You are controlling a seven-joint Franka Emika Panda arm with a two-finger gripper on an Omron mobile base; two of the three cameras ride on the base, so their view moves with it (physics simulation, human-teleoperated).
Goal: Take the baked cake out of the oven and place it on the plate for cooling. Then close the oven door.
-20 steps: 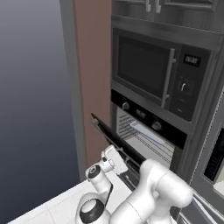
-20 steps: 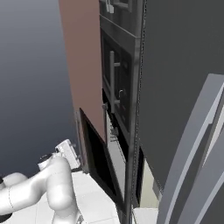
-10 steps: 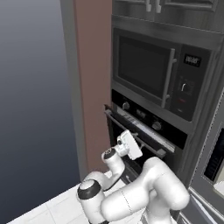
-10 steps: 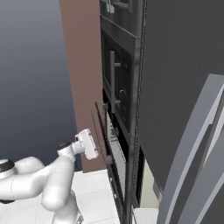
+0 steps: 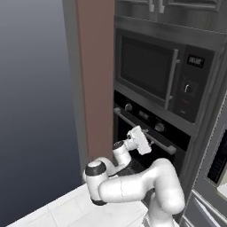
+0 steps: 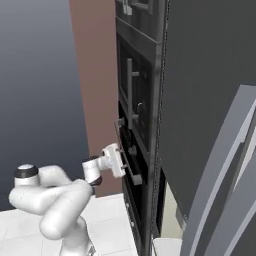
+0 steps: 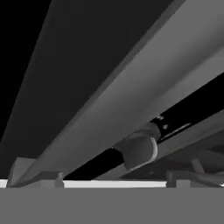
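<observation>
Your oven door has swung up from ajar to shut against the oven within the last second, and your end effector, fingers spread wide and empty, sits at its silver handle, so closing looks done.

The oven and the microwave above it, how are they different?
The oven sits low, under the microwave, which sits higher. The oven's silver handle runs sideways, while the microwave's handle stands up and down. The oven has round knobs; the microwave has a small display and one round knob. Both are black, built into the same wall, and have their doors shut.
</observation>
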